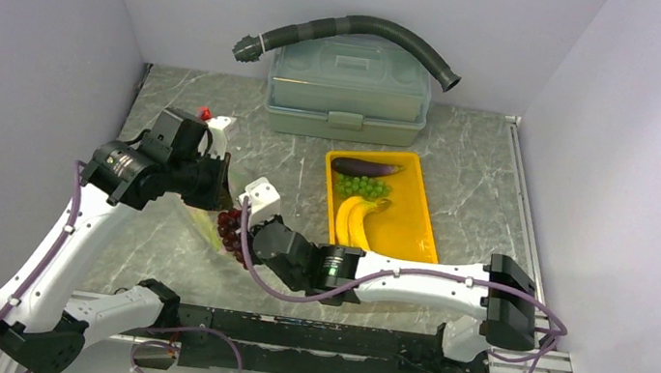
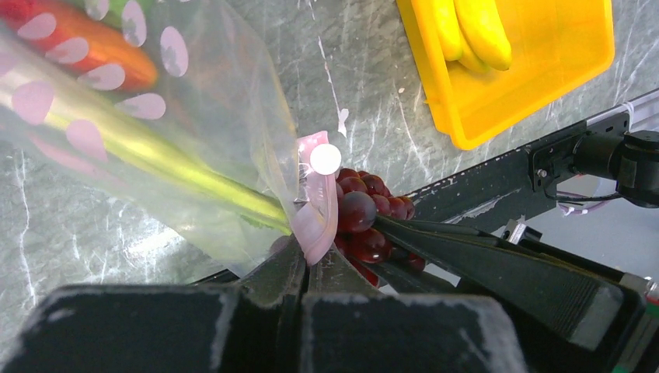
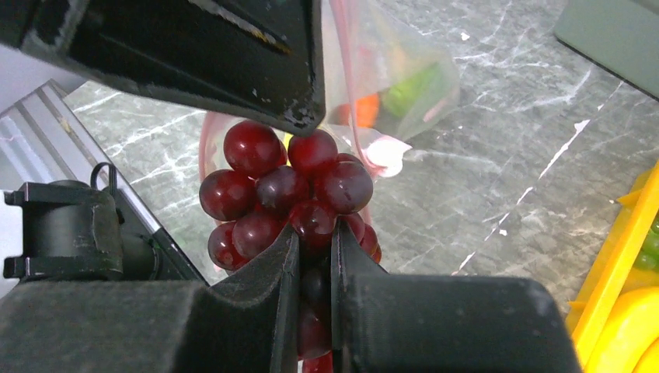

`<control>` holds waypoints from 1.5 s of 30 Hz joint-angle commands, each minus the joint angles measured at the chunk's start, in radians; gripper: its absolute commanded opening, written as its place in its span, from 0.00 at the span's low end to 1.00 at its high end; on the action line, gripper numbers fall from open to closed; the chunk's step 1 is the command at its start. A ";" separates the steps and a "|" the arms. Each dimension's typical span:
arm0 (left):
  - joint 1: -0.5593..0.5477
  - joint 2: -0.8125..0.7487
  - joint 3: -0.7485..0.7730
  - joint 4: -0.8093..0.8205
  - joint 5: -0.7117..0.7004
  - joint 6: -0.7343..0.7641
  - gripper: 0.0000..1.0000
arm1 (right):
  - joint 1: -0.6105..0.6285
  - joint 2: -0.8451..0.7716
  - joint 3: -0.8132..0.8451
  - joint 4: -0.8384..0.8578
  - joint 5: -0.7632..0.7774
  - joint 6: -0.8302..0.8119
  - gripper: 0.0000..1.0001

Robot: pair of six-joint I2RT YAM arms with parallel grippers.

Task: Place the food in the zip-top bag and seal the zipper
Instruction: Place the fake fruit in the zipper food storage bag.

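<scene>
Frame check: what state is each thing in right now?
bag: unsealed, leek inside
left gripper: jaws shut on bag's mouth strip
dark grapes: held at bag's mouth
right gripper: jaws shut on dark grapes
bananas, eggplant, green grapes: lying in tray
box: lid closed

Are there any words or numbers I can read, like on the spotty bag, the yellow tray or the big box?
None can be read. The zip-top bag has only pale pink dots, no letters. The yellow tray and the grey-green box show no label or number.
</scene>
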 commanded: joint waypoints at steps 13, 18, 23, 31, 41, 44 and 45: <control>-0.001 -0.031 0.052 0.054 0.080 0.019 0.01 | -0.005 0.157 0.272 -0.269 0.121 0.060 0.00; 0.000 -0.034 0.053 0.050 0.088 0.020 0.00 | -0.047 0.205 0.371 -0.321 0.126 0.096 0.00; 0.000 -0.040 0.051 0.045 0.089 0.020 0.00 | -0.104 0.232 0.405 -0.326 0.111 0.146 0.00; 0.001 -0.042 0.052 0.041 0.080 0.021 0.00 | -0.175 0.177 0.312 -0.206 0.011 0.232 0.00; 0.000 -0.045 0.049 0.057 0.088 0.004 0.00 | -0.193 0.121 0.314 -0.185 -0.043 0.219 0.57; 0.000 -0.045 0.043 0.067 0.072 -0.005 0.00 | -0.193 0.083 0.300 -0.191 -0.055 0.208 0.70; 0.000 -0.044 0.043 0.069 0.067 -0.009 0.00 | -0.193 0.072 0.299 -0.201 -0.057 0.205 0.72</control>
